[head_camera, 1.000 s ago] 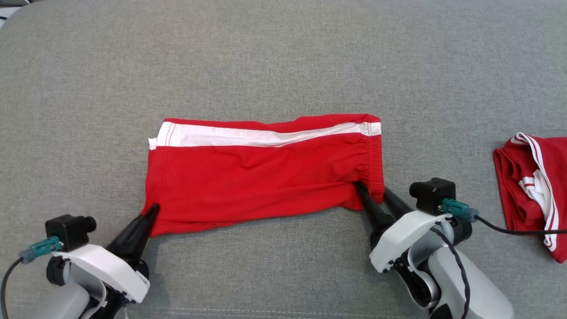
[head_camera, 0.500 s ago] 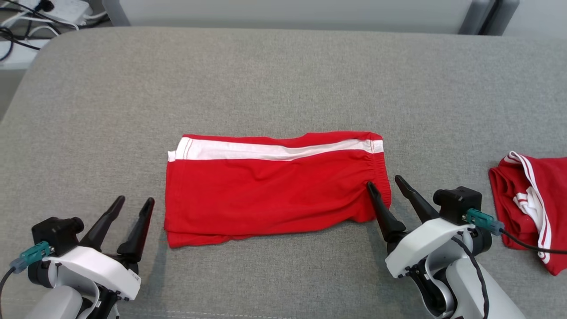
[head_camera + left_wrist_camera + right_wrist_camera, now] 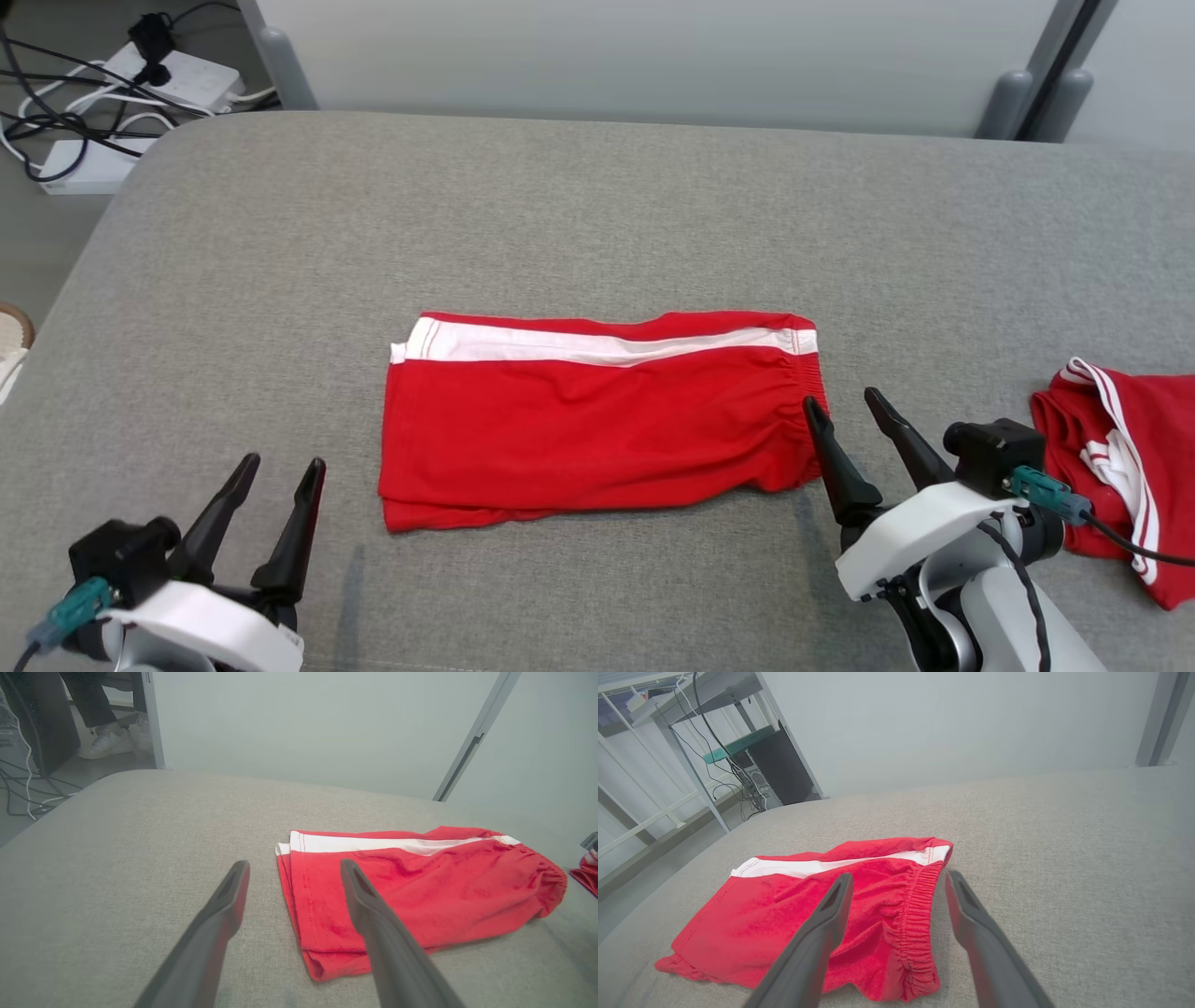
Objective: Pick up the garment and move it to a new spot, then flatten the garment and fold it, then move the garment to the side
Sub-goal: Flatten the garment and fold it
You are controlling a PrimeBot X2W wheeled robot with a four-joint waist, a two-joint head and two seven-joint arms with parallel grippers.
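Bright, even, diffuse light, faint soft shadows, slightly hazy wrist views with perhaps mild edge stretch.

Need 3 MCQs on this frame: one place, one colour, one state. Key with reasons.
1. Where is the other garment relative to the shorts?
A. on top of them
B. to the robot's right, apart
C. to the robot's left

2. What colour is the stripe on the shorts?
A. blue
B. yellow
C. white

3. How are the left gripper and right gripper?
A. both open
B. both shut on the shorts
C. left shut, right open

Key:
1 B: in the head view, grey cushion shows between the two.
2 C: a white band runs along the shorts' far edge.
3 A: each pair of fingers stands spread in its wrist view.
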